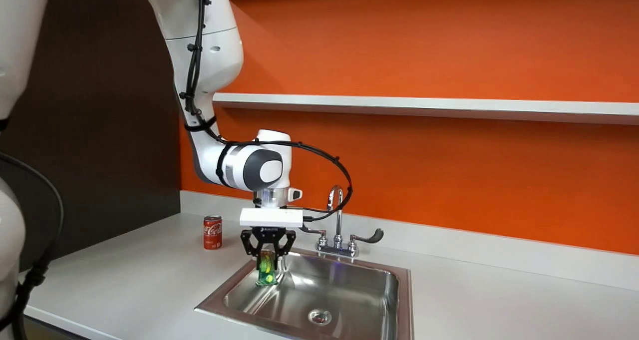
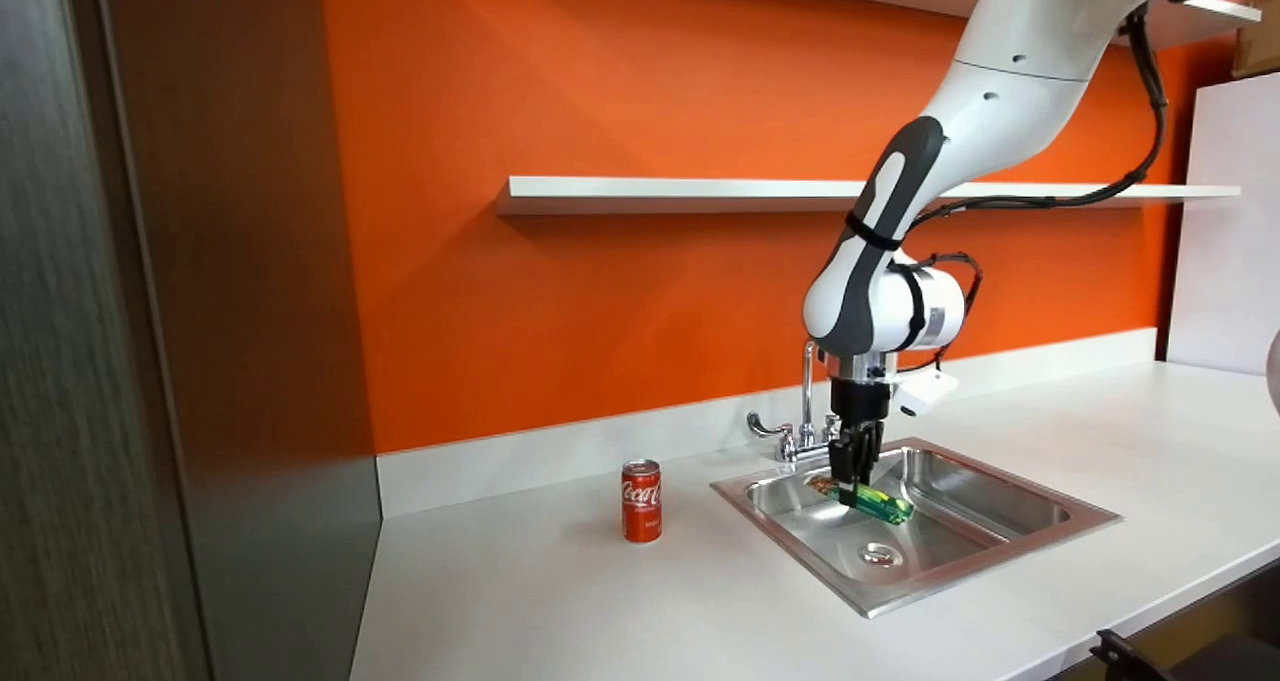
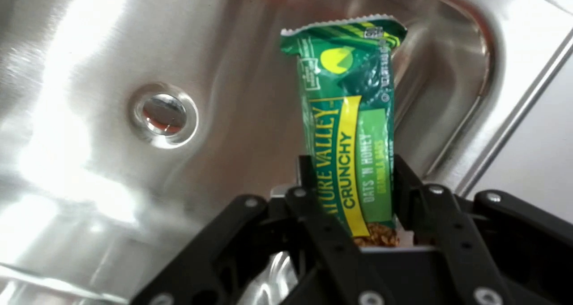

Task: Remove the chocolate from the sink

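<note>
Green granola bar tight between the gripper's 2 fingers over the sink, exact height uncertain.

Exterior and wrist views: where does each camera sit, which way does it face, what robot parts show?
An exterior view: apart from the arm, facing the orange wall across the sink; arm at left, down to the gripper.
An exterior view: also apart, facing that wall, the soda can lower middle, sink to its right; arm and gripper at right.
Wrist view: on the arm's end, facing down into the sink; the gripper shows, its fingers gripping the green bar.
Both exterior views share wall, can, sink, arm.
</note>
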Controlling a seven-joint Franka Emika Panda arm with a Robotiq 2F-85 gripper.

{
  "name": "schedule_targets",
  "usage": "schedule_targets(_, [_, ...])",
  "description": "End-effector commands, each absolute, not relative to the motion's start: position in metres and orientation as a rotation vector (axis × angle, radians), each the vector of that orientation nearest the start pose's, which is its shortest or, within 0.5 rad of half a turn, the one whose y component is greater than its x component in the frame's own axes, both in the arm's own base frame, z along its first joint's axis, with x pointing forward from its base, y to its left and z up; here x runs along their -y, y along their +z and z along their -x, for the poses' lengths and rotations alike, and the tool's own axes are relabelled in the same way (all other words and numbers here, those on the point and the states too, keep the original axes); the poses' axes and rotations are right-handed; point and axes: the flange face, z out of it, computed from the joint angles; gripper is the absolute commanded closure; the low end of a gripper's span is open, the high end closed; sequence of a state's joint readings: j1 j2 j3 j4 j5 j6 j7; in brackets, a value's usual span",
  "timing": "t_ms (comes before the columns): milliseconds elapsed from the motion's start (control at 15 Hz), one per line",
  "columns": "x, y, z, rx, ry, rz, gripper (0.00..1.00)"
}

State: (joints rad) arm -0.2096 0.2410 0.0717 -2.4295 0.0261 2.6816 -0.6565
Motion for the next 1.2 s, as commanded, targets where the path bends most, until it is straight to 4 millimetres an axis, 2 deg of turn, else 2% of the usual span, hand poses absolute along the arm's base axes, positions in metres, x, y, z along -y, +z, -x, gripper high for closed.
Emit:
schedule_targets(0, [0.038, 0.222, -0.478, 0.791, -0.039, 3.022, 0.82])
schedule_targets(733, [-0.065, 0.193, -0.486, 1.112, 0.068, 2.923, 0.82])
schedule_targets(933, [-0.087, 0.184, -0.488, 1.193, 0.093, 2.895, 0.82])
schedule_targets(1133, [-0.100, 0.177, -0.491, 1.245, 0.110, 2.877, 0.82])
